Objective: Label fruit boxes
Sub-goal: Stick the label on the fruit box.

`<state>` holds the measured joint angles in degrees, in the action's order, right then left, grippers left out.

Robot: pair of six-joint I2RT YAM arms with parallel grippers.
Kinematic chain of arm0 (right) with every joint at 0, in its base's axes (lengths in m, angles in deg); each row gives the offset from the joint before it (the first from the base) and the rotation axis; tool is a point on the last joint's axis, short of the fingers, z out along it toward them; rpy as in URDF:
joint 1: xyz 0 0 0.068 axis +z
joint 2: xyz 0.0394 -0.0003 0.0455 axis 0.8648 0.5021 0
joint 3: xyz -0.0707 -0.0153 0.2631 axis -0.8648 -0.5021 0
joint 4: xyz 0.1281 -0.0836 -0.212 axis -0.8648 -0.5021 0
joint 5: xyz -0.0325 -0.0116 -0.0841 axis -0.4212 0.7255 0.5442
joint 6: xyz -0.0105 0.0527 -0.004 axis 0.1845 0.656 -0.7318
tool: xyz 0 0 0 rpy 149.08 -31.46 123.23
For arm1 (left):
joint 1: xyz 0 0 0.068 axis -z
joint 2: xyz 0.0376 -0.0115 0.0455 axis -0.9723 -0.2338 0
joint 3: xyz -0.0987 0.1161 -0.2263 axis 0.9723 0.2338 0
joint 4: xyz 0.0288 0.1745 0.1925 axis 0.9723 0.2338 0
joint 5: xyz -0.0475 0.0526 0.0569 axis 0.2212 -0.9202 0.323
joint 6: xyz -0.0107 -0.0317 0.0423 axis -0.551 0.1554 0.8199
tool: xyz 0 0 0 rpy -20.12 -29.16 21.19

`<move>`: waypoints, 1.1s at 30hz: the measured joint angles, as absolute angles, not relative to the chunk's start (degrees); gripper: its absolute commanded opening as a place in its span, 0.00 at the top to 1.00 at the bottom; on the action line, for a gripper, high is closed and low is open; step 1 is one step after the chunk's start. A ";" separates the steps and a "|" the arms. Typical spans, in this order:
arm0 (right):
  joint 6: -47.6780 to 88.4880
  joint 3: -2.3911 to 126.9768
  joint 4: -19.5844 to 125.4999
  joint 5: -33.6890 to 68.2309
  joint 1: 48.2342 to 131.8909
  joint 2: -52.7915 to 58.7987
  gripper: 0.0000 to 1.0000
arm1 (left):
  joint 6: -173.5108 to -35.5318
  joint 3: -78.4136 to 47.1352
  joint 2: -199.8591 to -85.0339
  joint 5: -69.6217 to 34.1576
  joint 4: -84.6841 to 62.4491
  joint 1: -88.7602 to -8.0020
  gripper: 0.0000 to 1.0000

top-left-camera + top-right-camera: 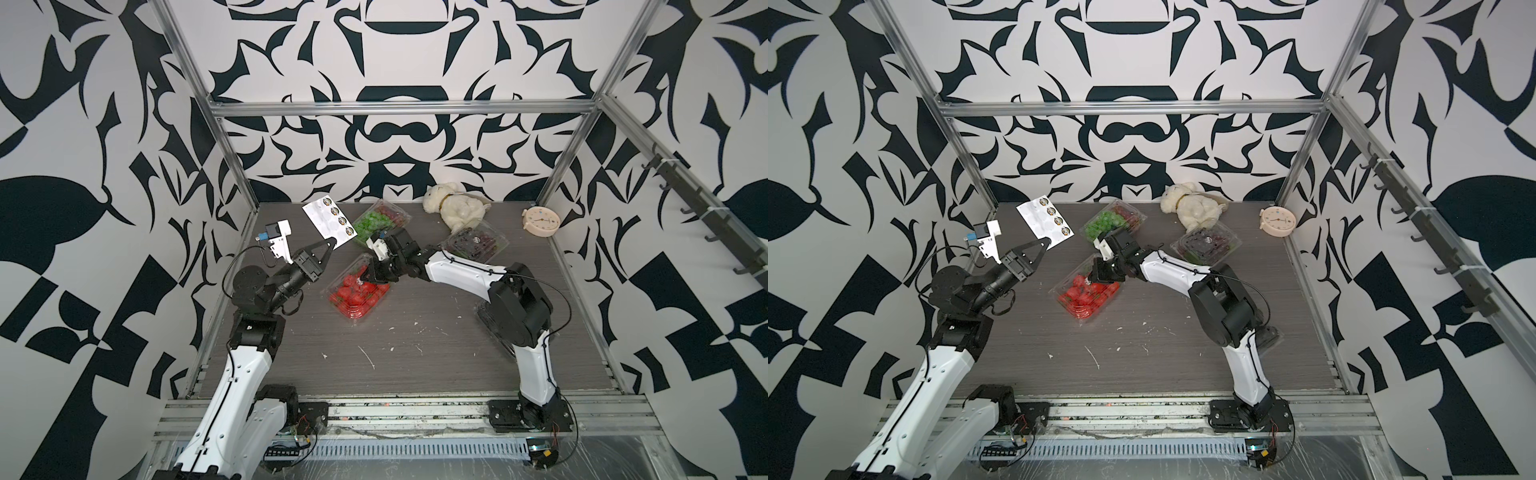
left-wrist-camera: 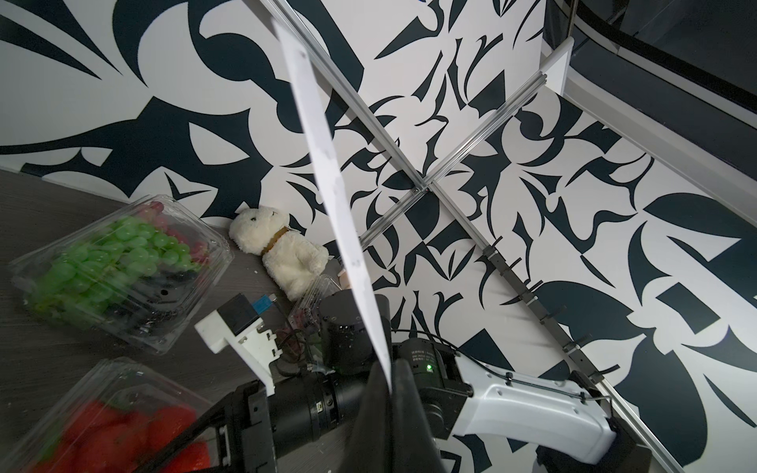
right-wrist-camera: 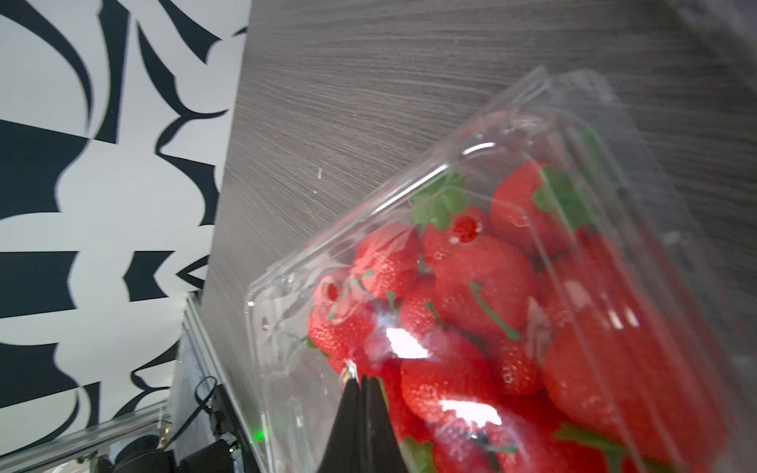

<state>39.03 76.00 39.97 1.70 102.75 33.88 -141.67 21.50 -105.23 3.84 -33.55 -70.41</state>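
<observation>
The dark wood-grain counter [image 1: 415, 332] carries everything. The strawberry box [image 1: 357, 295] lies slantwise near its middle, lid shut. The green grape box [image 1: 376, 222] sits behind it toward the back wall. The purple grape box [image 1: 476, 243] lies further right, just in front of a white plush toy [image 1: 455, 208]. The white sticker sheet [image 1: 330, 220] hangs in the air above the counter's left side, with four round labels [image 1: 337, 211] along one edge. A cream clock [image 1: 540, 222] sits in the back right corner. The left claw [image 1: 332, 244] is clenched on the sheet's lower corner. The right claw [image 3: 360, 381] is clenched too, its tips against the strawberry box's clear lid; whether it pinches a label I cannot tell.
</observation>
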 measured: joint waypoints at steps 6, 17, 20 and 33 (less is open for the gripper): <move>36.58 79.03 35.78 3.90 103.52 34.58 1.00 | -141.71 21.76 -105.50 3.88 -33.92 -70.41 1.00; 34.31 79.62 33.81 6.05 104.00 34.12 0.75 | -141.89 22.24 -105.69 4.37 -34.40 -70.41 1.00; 34.18 79.62 33.83 6.75 104.00 33.95 0.75 | -141.91 22.24 -105.69 4.47 -34.44 -70.41 1.00; 34.94 78.75 37.75 5.83 104.37 31.13 1.00 | -141.91 22.24 -105.74 4.56 -34.46 -70.41 1.00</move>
<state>34.94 78.75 37.75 5.83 104.37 31.13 -141.91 22.24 -105.74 4.56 -34.46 -70.41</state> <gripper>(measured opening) 0.045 0.042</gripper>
